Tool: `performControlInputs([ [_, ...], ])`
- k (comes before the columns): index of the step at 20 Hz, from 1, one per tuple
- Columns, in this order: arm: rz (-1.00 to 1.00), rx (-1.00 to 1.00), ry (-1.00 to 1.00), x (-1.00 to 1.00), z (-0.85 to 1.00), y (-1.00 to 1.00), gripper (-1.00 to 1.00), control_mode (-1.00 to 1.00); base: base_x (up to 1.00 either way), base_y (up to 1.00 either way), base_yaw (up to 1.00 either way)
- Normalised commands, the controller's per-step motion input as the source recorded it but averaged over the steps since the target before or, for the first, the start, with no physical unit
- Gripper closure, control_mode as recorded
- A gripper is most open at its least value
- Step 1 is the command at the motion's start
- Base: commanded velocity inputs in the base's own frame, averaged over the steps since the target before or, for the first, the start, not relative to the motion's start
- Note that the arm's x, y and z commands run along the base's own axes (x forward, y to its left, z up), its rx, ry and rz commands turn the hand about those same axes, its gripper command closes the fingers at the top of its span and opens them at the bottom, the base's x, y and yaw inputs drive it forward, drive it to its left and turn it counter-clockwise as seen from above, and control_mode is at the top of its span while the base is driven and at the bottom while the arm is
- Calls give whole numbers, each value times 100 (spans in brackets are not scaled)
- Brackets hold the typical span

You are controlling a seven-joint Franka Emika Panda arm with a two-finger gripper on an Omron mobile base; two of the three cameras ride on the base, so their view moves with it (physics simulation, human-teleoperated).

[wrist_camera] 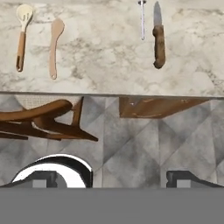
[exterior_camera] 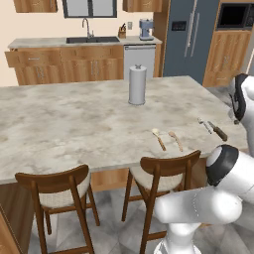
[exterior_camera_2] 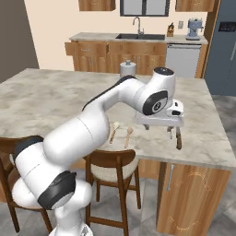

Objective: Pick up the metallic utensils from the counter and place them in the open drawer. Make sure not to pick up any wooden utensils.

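The counter (exterior_camera: 74,124) fills the middle of the left base frame: a broad slab of beige-grey marbled stone with a straight front edge, on wooden cabinets. In the hand frame its edge runs level across the upper half, with grey floor tiles below. Two wooden chairs (exterior_camera: 163,173) with curved backs and woven seats stand along the lower edge of the left base frame. A grey upright cylinder (exterior_camera: 137,85) with a knob on top stands on the stone at upper centre.

The gripper (exterior_camera_2: 160,125) hangs at centre right of the right base frame, over the counter's near edge, its two dark fingers spread wide and holding nothing.

At the top right of the hand frame lies the knife (wrist_camera: 158,39), with a grey blade and brown handle, long axis up-down in the frame, blade toward the top. Just left of it, parallel, lies the thin silver utensil (wrist_camera: 142,19). At the top left lie two tan wooden spoons (wrist_camera: 37,41), side by side, heads toward the top, one slotted and one plain.
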Motion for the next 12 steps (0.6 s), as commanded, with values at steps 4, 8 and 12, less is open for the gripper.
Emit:
performControlInputs([
  [4,1,-9,15,2,-30,-62,-100,-100,0,0,0],
  [8,12,-9,6,41,-33,-1,-100,-100,0,0,0],
  [12,20,0,0,45,-9,0,-100,-100,0,0,0],
])
